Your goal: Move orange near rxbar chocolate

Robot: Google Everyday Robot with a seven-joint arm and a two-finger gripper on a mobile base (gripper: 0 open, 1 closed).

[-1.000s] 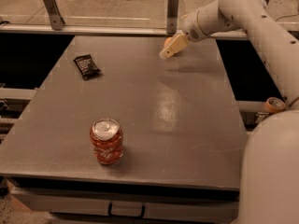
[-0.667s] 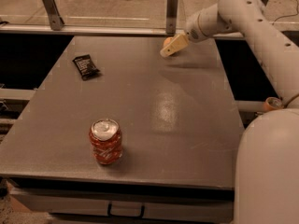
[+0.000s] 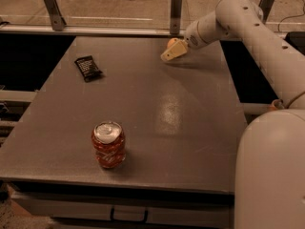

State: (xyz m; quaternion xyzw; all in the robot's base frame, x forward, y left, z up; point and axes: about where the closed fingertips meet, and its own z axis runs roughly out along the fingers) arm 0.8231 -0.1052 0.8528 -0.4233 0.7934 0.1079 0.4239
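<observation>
The orange (image 3: 171, 42) sits at the far side of the grey table (image 3: 157, 109), mostly hidden behind my gripper; only its top edge shows. My gripper (image 3: 173, 51) is right at the orange, on its near side, low over the table. The rxbar chocolate (image 3: 88, 67), a flat black wrapper, lies at the far left of the table, well to the left of the gripper and the orange.
A red patterned drink can (image 3: 108, 144) stands upright near the table's front left. My white arm (image 3: 257, 37) reaches in from the right over the table's far right corner. A rail with metal posts (image 3: 176, 6) runs behind the table.
The gripper has shifted slightly left and towards the near side at the far edge. The can and the black wrapper have not moved.
</observation>
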